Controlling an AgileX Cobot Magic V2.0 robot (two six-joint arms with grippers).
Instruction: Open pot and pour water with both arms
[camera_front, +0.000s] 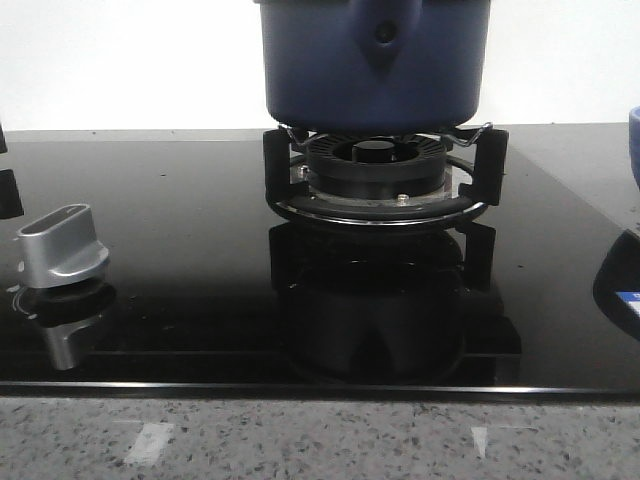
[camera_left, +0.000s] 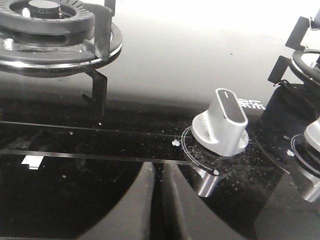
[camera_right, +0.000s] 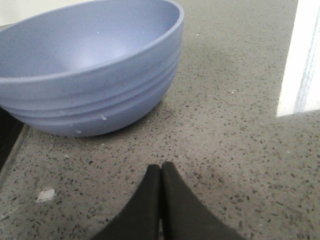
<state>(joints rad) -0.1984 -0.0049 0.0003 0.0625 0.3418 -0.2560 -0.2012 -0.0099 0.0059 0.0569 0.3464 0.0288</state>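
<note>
Both jaws closed, holding nothing

We see bright, even light with the wall behind the pot (camera_front: 372, 62) washed white. The black glass hob (camera_front: 180, 250) mirrors the burner (camera_front: 378, 175) and glares pale beyond the knob (camera_left: 222, 122). All views look soft and grainy.

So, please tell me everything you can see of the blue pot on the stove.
The pot is large, round and dark navy blue, with matte straight sides and a rounded bottom edge. A tapering blue handle mount with a dark round hole faces the camera. It stands upright on the black supports of the burner, at the back middle of the glossy black stove top. Its top is cut off by the picture, so the lid cannot be seen. Neither hand touches it.
</note>
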